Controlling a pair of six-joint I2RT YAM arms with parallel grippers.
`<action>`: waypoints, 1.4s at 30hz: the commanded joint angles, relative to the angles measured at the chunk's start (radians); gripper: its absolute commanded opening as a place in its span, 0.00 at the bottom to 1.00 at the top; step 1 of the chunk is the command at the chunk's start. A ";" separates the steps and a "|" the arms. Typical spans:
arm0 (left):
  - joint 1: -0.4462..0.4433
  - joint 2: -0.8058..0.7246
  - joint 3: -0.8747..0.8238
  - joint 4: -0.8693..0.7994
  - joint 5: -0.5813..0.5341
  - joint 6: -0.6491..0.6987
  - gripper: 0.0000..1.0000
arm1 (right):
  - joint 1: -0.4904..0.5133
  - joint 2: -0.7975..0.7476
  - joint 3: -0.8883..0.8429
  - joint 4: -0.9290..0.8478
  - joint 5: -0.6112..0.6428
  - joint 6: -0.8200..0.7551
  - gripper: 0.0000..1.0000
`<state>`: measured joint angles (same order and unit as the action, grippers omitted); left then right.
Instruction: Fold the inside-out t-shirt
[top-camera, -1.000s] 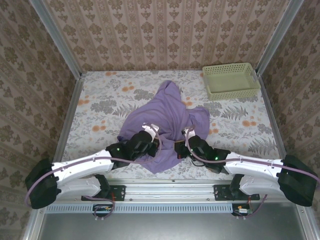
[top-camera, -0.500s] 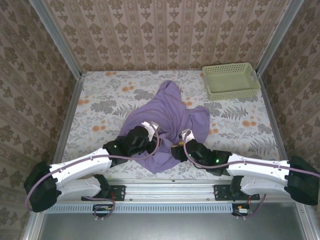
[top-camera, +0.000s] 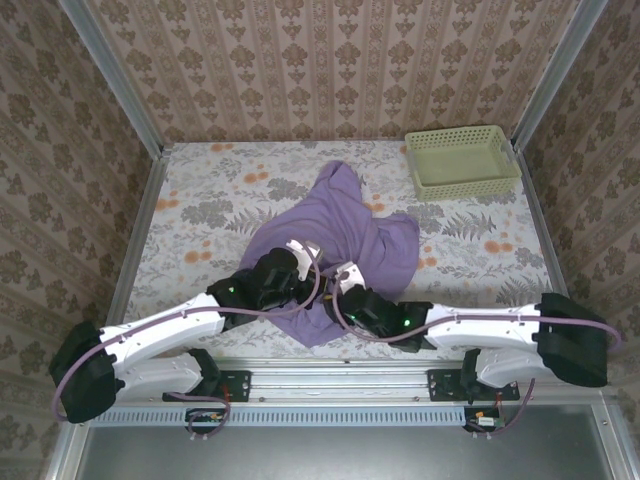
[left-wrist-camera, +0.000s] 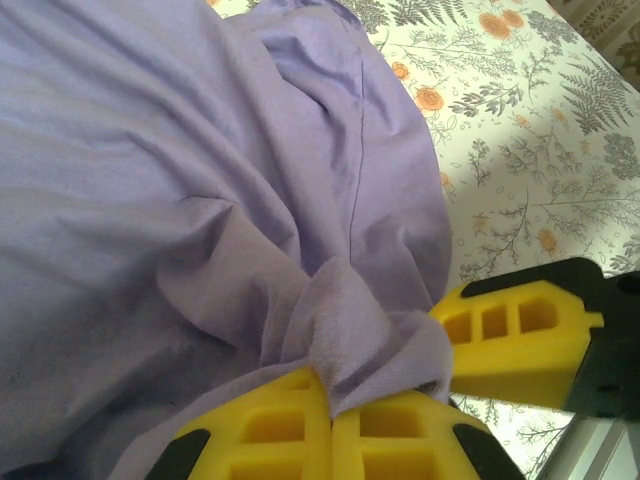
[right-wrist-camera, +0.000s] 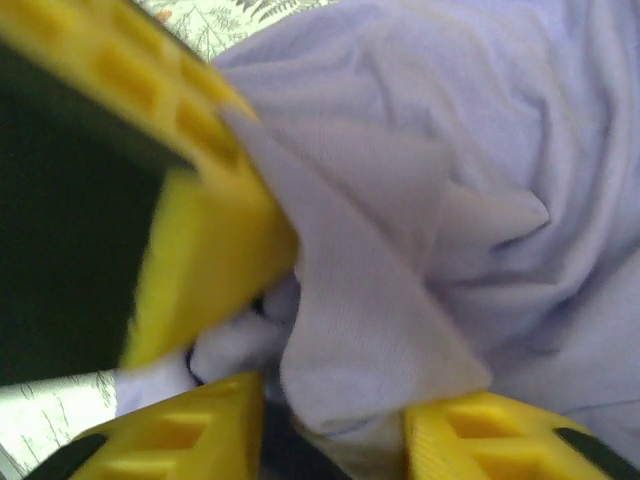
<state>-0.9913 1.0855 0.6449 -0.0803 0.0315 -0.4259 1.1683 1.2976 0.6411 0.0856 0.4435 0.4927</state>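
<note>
- The lavender t-shirt (top-camera: 345, 225) lies crumpled in a loose heap at the middle of the floral tabletop (top-camera: 210, 200). One narrow lobe reaches toward the far side, and another bulges out to the right.
- The near edge of the cloth is under both arms, which meet there from the left and the right.
- The left gripper (left-wrist-camera: 332, 425) has its yellow fingers pressed together on a bunched tuft of the t-shirt, which puffs out just above them.
- In the left wrist view, one of the right arm's yellow fingers (left-wrist-camera: 515, 340) sits just beside that tuft, touching the cloth's edge.
- The right gripper (right-wrist-camera: 335, 430) has its fingers spread, with a flat fold of the t-shirt lying in the gap between them. The view is blurred, so it is hard to tell whether either finger actually presses the cloth.
- A pale green basket (top-camera: 462, 160) stands at the far right corner, well apart from the t-shirt.
</note>
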 joint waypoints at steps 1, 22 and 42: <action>0.009 -0.027 0.032 -0.010 0.022 -0.013 0.00 | -0.022 0.014 0.049 -0.005 0.040 0.018 0.21; -0.012 -0.179 -0.069 -0.165 -0.169 -0.024 0.39 | -0.176 -0.162 -0.237 0.486 -0.508 0.167 0.00; -0.043 -0.055 -0.122 0.059 -0.021 0.062 0.37 | -0.179 -0.146 -0.230 0.479 -0.562 0.138 0.00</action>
<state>-1.0283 0.9920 0.4828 -0.0395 0.0509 -0.4076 0.9916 1.1473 0.3992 0.5346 -0.0757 0.6392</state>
